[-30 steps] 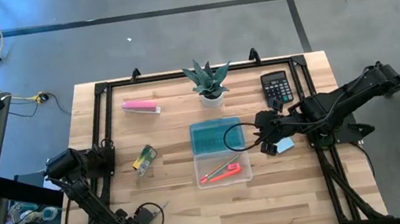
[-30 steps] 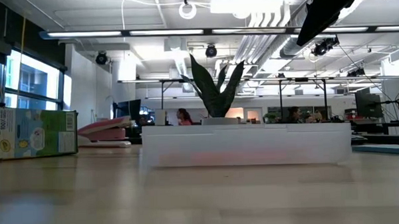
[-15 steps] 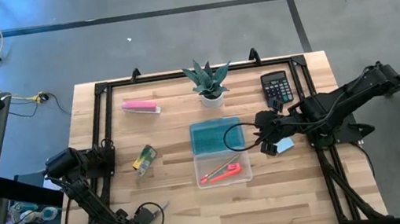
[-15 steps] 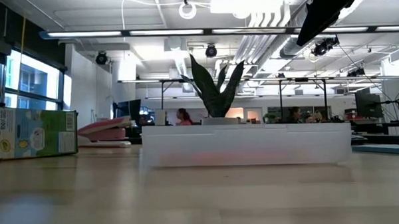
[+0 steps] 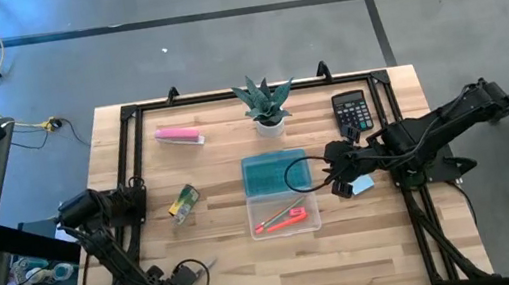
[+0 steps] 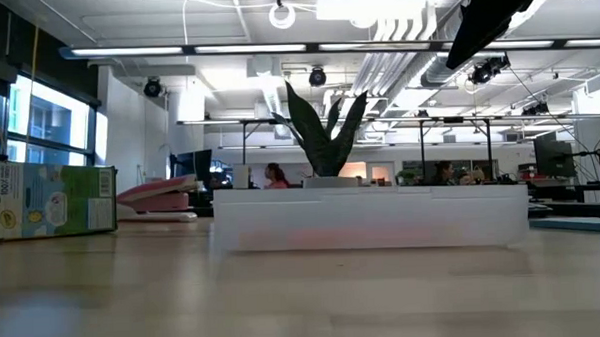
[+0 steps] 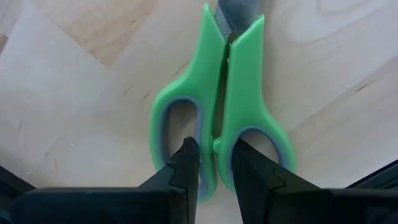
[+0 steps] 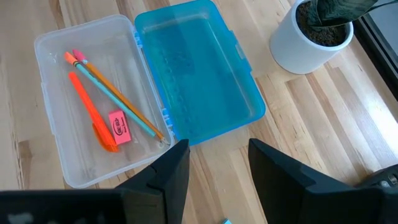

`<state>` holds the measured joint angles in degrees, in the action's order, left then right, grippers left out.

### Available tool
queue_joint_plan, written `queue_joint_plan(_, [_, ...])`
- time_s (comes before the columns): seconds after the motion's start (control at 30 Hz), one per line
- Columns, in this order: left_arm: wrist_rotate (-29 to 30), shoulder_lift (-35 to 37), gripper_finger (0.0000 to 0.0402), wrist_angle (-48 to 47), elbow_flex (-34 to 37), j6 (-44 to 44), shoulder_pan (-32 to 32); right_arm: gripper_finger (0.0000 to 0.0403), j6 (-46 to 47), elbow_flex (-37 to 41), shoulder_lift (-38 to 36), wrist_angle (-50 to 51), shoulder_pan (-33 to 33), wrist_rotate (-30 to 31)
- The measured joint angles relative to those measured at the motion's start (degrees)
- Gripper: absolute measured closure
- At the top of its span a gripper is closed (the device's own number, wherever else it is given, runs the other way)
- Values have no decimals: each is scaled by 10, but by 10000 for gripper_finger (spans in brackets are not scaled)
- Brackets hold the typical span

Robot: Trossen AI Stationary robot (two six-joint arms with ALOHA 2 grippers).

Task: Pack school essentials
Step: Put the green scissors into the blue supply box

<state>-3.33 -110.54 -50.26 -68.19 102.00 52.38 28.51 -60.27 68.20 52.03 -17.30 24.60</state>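
Left gripper [image 7: 214,168]: sitting low at the desk's [image 5: 221,259] 7 o'clock corner, its dark fingers [image 7: 186,165] pinching the inner bars of both loops of the green-handled scissors [image 7: 221,106]; one finger is poking through each loop.
Scissors: lying flat on the pale wooden desk; bright green plastic handles with grey-blue lining inside the oval loops, grey metal blades showing only at their base.
Right gripper [image 8: 214,165]: hovering above the desk at about 3 o'clock, just beside the open case; its fingers are standing apart and gripping nothing.
Pencil case: a clear plastic tray [image 8: 46,46] with its translucent blue hinged lid [image 8: 199,74] lying open flat beside it, at the desk's centre.
Case contents: an orange pencil with a pink eraser tip [image 8: 93,78] and a red-orange pen [image 8: 90,115] are lying lengthwise; a flat pink-red rectangular eraser [image 8: 119,127] is resting just beside the pen's thick end.
Light-blue square sticky pad [image 5: 363,184]: lying on the desk at 3 o'clock, partly under the right arm.
Small yellow-green box [image 5: 183,203]: lying at 9 o'clock, well apart from the case.
Other items: black calculator [image 5: 351,111] at 1 o'clock, flat pink bar [image 5: 178,136] at 11 o'clock, white potted plant [image 5: 265,105] at 12 o'clock.
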Motion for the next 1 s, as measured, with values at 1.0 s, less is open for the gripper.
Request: queue_joint_plan(1.0, [108,-1,339,-27,-29,-112,-47,247,0,0,0,-7,0,2])
